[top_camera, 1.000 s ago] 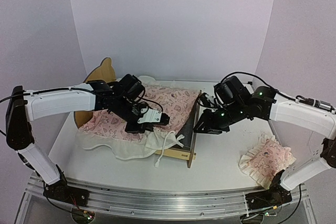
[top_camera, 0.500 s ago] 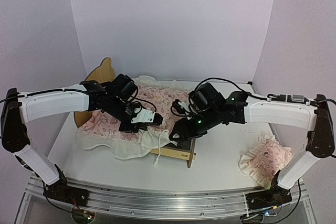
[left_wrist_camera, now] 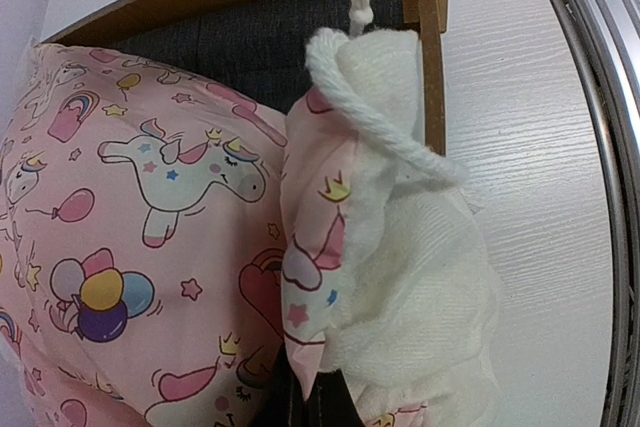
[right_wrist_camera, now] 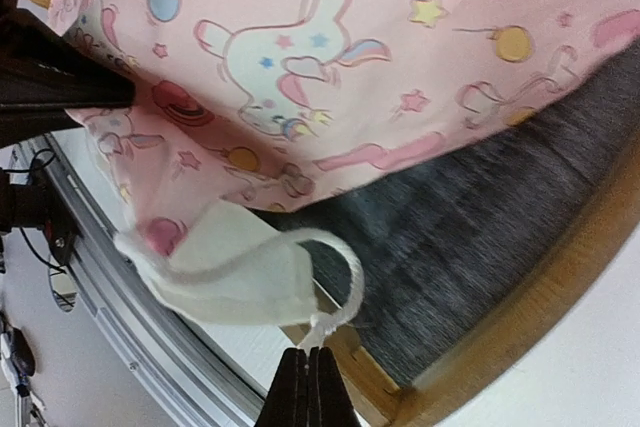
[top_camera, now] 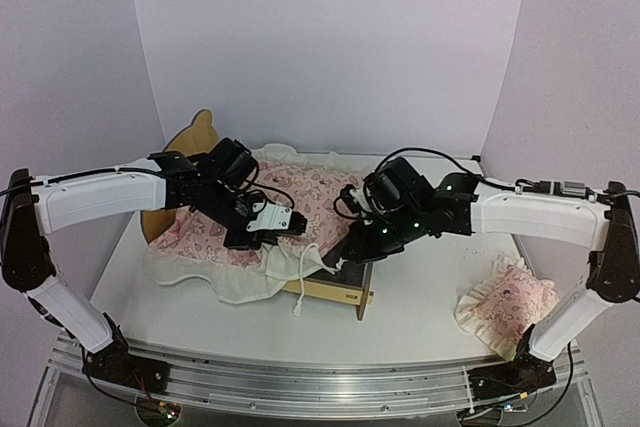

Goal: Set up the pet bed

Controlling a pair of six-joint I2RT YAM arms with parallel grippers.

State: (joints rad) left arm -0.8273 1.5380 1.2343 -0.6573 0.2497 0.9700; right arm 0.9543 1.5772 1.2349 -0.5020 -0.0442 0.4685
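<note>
**Position.** The bed [top_camera: 338, 294] sits mid-desk [top_camera: 420, 322], with its headboard to the left and its foot toward the right arm. The cover [top_camera: 315, 192] is bunched over most of it, and the grey base is bare at the foot.

**Jaws.**
- Left jaws: clamped on a fold at the cover's ruffled corner.
- Right jaws: together, pinching the knot of the white cord [right_wrist_camera: 345, 272] at that same corner.

**Step in hand.** Judged to be drawing the corner down to the foot.
- Pull the cord low and slowly toward the corner post, with the left feeding slack.
- The cord is thin and may slip.

**Obstructions.**
- The foot rail stands between the corner and its seat.
- Both arms crowd close over the bed.
- The pillow [top_camera: 510, 302] lies well apart, near right.
</note>
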